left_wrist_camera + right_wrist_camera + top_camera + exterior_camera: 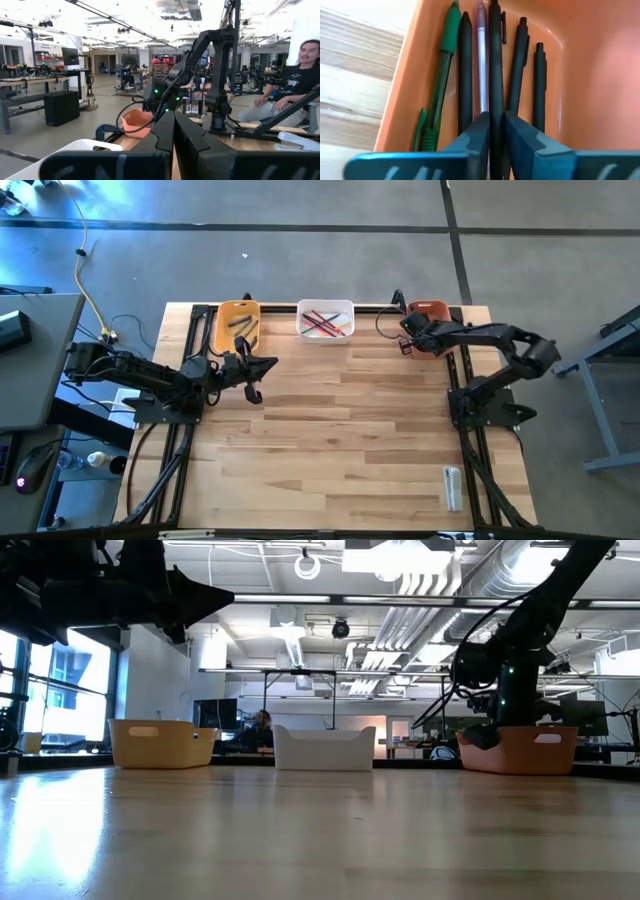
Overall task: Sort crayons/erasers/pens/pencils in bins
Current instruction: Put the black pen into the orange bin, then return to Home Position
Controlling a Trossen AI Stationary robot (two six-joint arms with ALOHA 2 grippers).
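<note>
My right gripper [494, 131] is down inside the red-orange bin [432, 311], slightly open around a black pen [494, 60]. Beside it in the bin lie a green pen [445, 65], a clear pinkish pen [481, 55] and more black pens [519, 70]. The white bin [325, 320] holds red, pink and green pencils [322, 323]. The yellow-orange bin [237, 326] holds dark sticks. My left gripper [262, 366] is shut and empty above the table, just in front of the yellow-orange bin. My right gripper has the black pen's shaft [494, 102] between its two fingers, not yet pinched. The pen runs forward out of the fingers along the bin, parallel to the pens beside it. The fingers slant down from above into the bin. Whether the pen rests on the bin's floor, I cannot tell.
The three bins stand in a row at the table's far edge; they also show in the low view: yellow-orange [160, 743], white [324, 748], red-orange [520, 750]. A small whitish oblong item [452, 486] lies near the front right corner. A person [295, 85] sits beyond the table.
</note>
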